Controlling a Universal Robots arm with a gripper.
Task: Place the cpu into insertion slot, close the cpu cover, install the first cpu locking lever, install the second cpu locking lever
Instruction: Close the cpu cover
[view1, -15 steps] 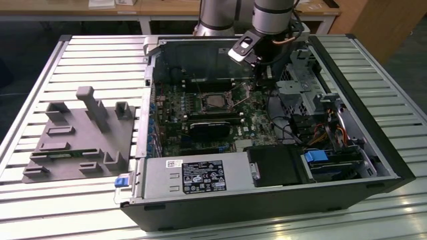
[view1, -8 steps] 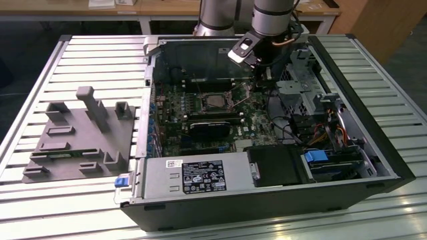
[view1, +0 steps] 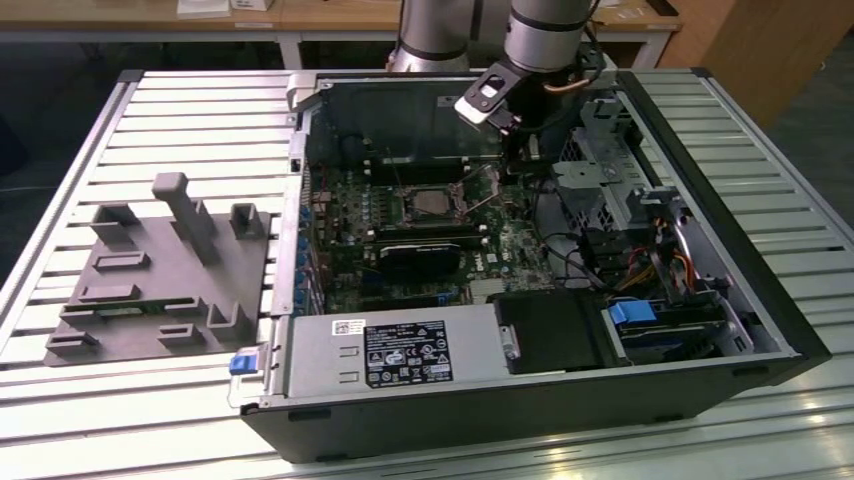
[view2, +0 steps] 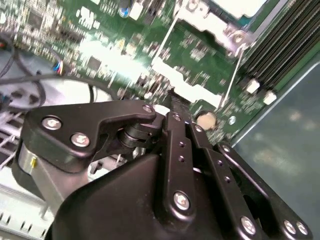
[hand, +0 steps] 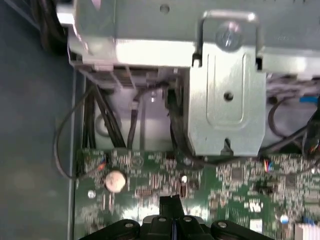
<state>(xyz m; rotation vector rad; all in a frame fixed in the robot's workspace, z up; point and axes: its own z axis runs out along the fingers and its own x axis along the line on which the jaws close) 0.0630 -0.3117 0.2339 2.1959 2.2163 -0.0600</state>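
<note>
One open computer case (view1: 534, 400) lies on a surface (view1: 174, 110) of ribbed metal slats. Beside it, on the exterior view's left, one grey moulded tray (view1: 160, 290) with upright blocks is seen.

One green circuit board (view1: 347, 215) is bedded in the case. On it one insertion slot (view1: 402, 204) is found, small and square. One cpu (view1: 430, 204) is seated in it, flat, with a dull silver-grey top. In the second wrist view one cpu cover (view2: 212, 22), a thin bright metal frame, stands open, swung up away from the chip. Two thin wire rods (view2: 231, 80) are seen beside that frame.

One gripper (view1: 510, 165) of black bolted links is hung just beside the slot, on the exterior view's right of it, low over the board. Its jaws are seen pressed together in both wrist views (view2: 167, 107) (hand: 170, 202). Nothing is pinched between them.

One round silver coin cell (hand: 115, 181) is set near the tips.
</note>
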